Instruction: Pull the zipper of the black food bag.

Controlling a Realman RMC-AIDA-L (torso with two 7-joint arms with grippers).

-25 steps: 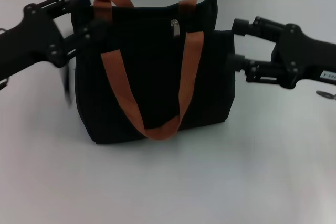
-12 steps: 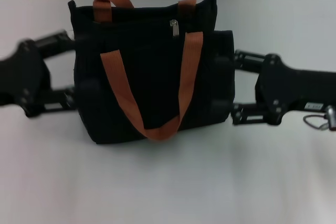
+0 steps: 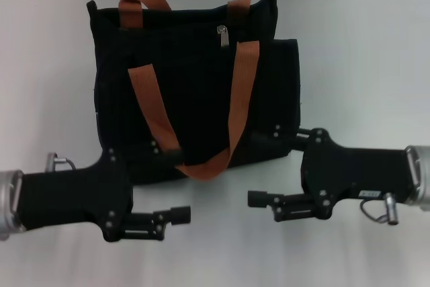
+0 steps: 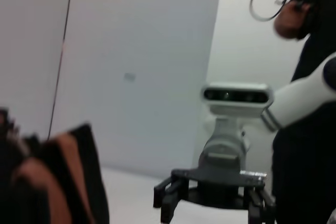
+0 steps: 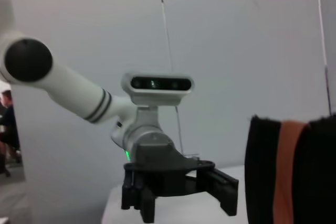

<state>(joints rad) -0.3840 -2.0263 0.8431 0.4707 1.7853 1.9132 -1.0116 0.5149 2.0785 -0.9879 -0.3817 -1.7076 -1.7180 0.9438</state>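
White bench (image 3: 363,58) lies bare lower frame; we see black food bag (image 3: 195,99) upper centre, zipper (image 3: 223,35) untouched, left hand (image 3: 176,186) and right hand (image 3: 263,169) both spread apart.

The black food bag (image 3: 195,92) is seen to be made of matt woven cloth, with handles (image 3: 238,105) of orange-brown webbing and a zipper (image 3: 223,34) with a small shiny silver metal tab. It is carried by a table (image 3: 363,52) with a smooth, matt white surface. The left gripper (image 3: 171,189) and the right gripper (image 3: 259,169) are cased in matt black plastic, with brushed silver metal collars at the wrists.
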